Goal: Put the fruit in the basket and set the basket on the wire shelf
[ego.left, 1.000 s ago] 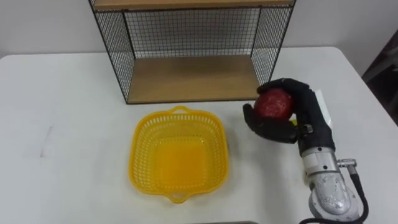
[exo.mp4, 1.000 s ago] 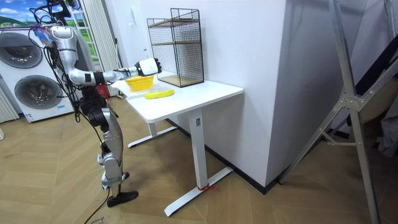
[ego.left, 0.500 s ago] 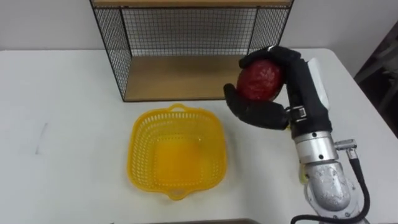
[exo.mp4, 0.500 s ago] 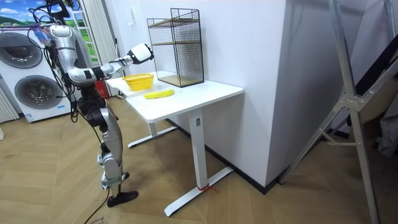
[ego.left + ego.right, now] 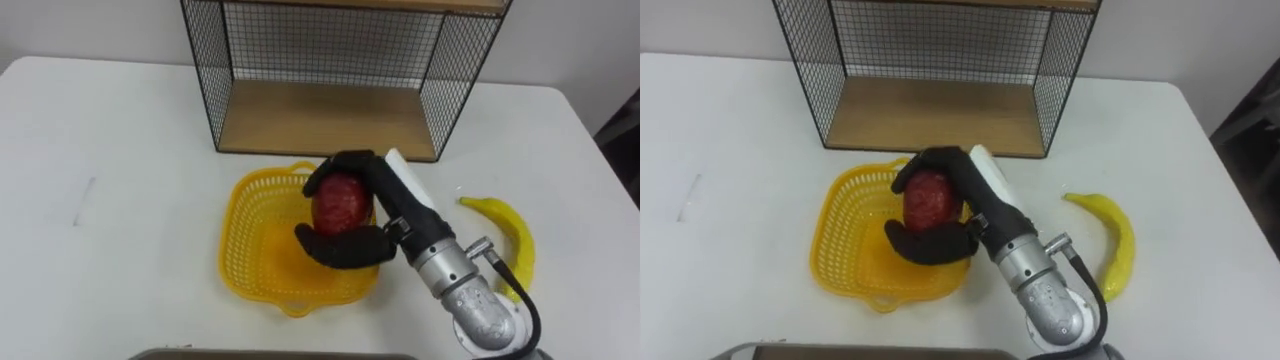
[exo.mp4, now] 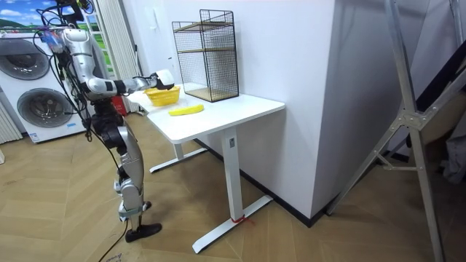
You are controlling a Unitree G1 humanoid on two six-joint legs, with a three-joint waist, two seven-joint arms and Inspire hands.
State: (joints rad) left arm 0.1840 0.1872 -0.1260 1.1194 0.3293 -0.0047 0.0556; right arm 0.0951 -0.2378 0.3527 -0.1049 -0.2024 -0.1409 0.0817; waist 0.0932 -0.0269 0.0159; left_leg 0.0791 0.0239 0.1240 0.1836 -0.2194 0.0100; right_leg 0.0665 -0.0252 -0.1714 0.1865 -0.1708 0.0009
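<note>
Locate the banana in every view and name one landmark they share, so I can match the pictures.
Left eye view: banana on the table at right, right of the right robot hand gripping the red fruit.
Right eye view: banana at right, below-right of the wire shelf.
Room view: banana on the table, lower left of the wire shelf.
Shared landmark: the wire shelf.

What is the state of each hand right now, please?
Right hand: shut on the red fruit, over the basket.
Left hand: cannot be told.
</note>
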